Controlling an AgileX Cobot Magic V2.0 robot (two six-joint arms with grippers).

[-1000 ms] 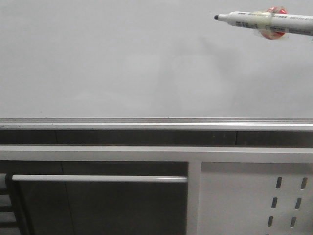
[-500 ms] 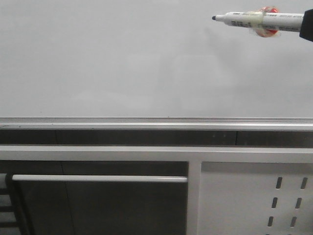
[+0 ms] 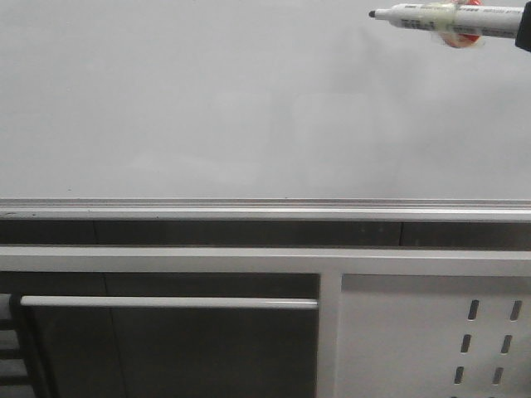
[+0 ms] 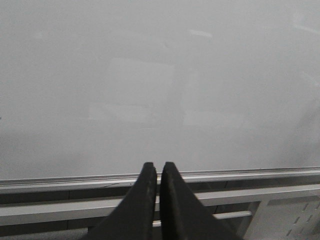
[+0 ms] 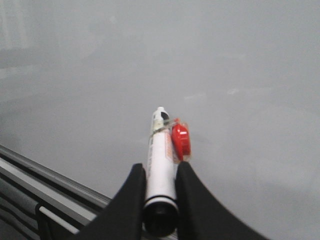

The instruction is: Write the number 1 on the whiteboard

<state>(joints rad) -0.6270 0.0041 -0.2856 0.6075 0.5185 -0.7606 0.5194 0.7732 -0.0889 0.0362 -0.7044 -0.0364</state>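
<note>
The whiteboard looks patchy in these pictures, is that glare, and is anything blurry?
Front view: the whiteboard is evenly lit, with faint pale rectangular reflections. Left wrist view: soft, hazy patches of glare, and the left gripper is a dark silhouette. Right wrist view: the marker and the right gripper holding it look slightly soft; the board shows dim streaks.

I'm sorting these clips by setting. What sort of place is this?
Probably a lab or workshop test station, not a home: a large blank whiteboard with an aluminium rail, a white perforated metal panel below it, and a marker held in the right claw.
</note>
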